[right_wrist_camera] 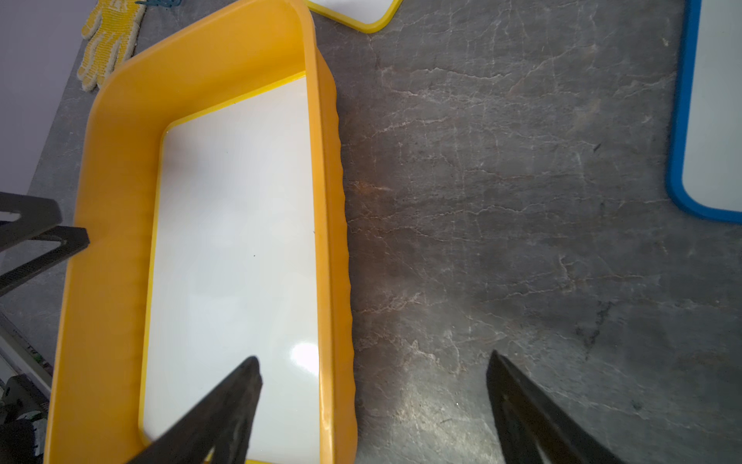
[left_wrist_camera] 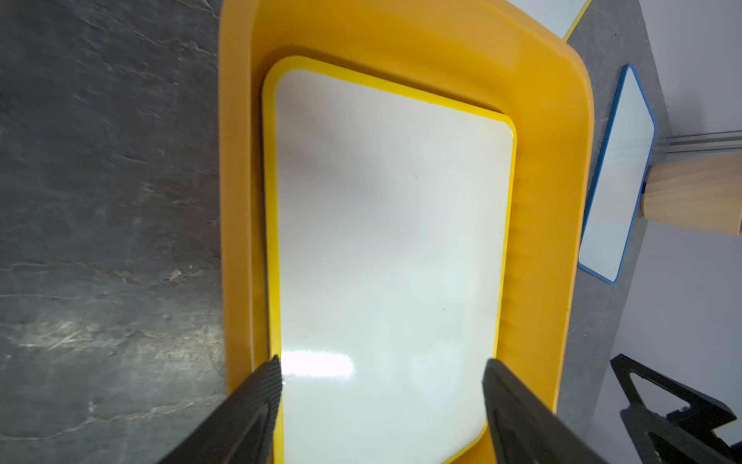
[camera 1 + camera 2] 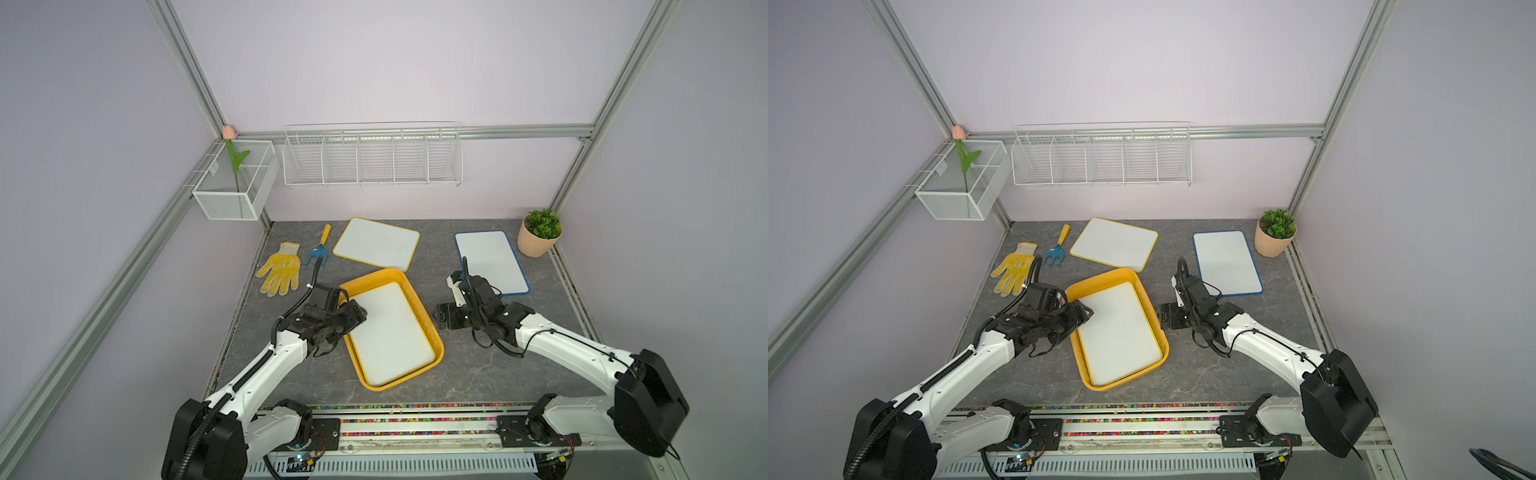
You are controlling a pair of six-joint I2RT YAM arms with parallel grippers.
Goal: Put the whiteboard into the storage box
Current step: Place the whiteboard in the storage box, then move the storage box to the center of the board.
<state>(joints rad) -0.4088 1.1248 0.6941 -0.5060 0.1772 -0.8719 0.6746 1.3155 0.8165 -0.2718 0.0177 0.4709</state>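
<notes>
**Currently: whiteboard in box, both grippers released**

Left arm: in both top views I see it reaching forward from its base with the wrist bent inward. The left gripper [image 3: 356, 316] hangs over the left side of the box [image 3: 374, 277]. Its jaws are spread and grasp nothing.

Right arm: it is stretched forward and low. The right gripper [image 3: 449, 297] sits just beside the box's right wall, over bare table [image 3: 478, 365], and points at the box. Its jaws are also spread wide and empty.

The whiteboard [image 3: 390, 332] lies face up inside the box, with its long sides along the box's long walls.

Per view:
- **Left wrist view:** it looks down the board's length between the fingers [image 2: 261, 401]. It shows the board's yellow frame and a dark gap along one long edge. I cannot tell whether that edge rests flat.
- **Right wrist view:** it alone shows the box's ribbed outer wall. It also shows a finger [image 1: 44, 237] of the left gripper at the opposite wall.
- **Top views:** only these show most of both spare boards. A yellow-edged board [image 3: 376, 244] lies behind the box and a blue-edged board [image 3: 490, 262] lies beyond the right gripper, both apart from the box.
</notes>
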